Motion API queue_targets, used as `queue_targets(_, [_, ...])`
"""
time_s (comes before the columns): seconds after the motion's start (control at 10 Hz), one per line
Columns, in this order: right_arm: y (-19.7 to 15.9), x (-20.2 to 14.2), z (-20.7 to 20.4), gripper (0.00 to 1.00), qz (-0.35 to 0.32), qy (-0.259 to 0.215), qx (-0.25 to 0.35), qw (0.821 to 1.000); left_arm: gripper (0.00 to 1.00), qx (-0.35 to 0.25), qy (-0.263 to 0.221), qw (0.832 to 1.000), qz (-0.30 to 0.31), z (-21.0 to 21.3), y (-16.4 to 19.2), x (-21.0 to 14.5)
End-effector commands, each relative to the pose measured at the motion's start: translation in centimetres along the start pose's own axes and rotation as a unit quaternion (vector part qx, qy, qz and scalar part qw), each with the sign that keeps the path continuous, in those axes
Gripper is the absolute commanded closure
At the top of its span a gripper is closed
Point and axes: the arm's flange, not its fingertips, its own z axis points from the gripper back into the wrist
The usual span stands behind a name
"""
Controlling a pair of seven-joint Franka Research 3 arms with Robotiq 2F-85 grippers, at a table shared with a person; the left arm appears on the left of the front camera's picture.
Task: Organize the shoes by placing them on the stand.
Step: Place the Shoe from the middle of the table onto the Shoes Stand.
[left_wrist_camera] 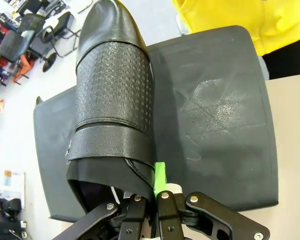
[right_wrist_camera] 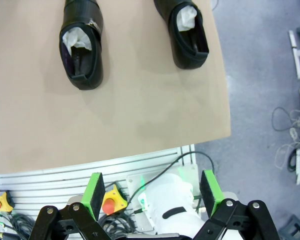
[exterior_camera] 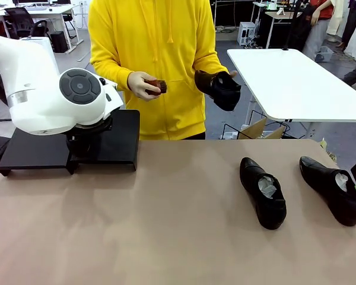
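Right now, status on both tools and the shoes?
Left tool shut on shoe above stand. Right tool open, empty. Two shoes loose on table; person holds fourth.

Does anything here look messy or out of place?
Nothing looks damaged. One black shoe and another shoe near the table edge lie slanted, far from the stand. The person holds a third shoe. The left gripper grips a fourth shoe.

Table [exterior_camera: 154,237]: flat tan top, runs from the near edge to the person's side.
Stand [exterior_camera: 123,138]: low black rack, far left on the table.
Shoe A [exterior_camera: 262,193]: glossy black, right of centre, toe pointing far, pale paper inside.
Shoe B [exterior_camera: 332,190]: same kind, at the right edge, apart from Shoe A.
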Motion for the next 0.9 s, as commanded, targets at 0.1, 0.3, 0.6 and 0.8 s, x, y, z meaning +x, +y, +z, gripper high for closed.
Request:
queue_targets(0.1, [-0.1,0.0,0.1,0.0,0.008,0.003,0.011,1.0,1.0,-0.011,-0.009,0.999,-0.03,-1.3,0.2,0.6])
queue_targets(0.3, [-0.1,0.0,0.1,0.0,0.008,0.003,0.011,1.0,1.0,-0.012,0.002,0.999,-0.038,-2.2,0.1,0.4])
queue_targets(0.6, [-0.1,0.0,0.1,0.0,0.008,0.003,0.011,1.0,1.0,-0.011,0.012,0.999,-0.03,-3.4,-0.1,-0.1])
queue_targets(0.8, [-0.1,0.0,0.1,0.0,0.008,0.003,0.011,1.0,0.7,-0.011,0.015,1.0,-0.022,-3.4,0.0,-0.2])
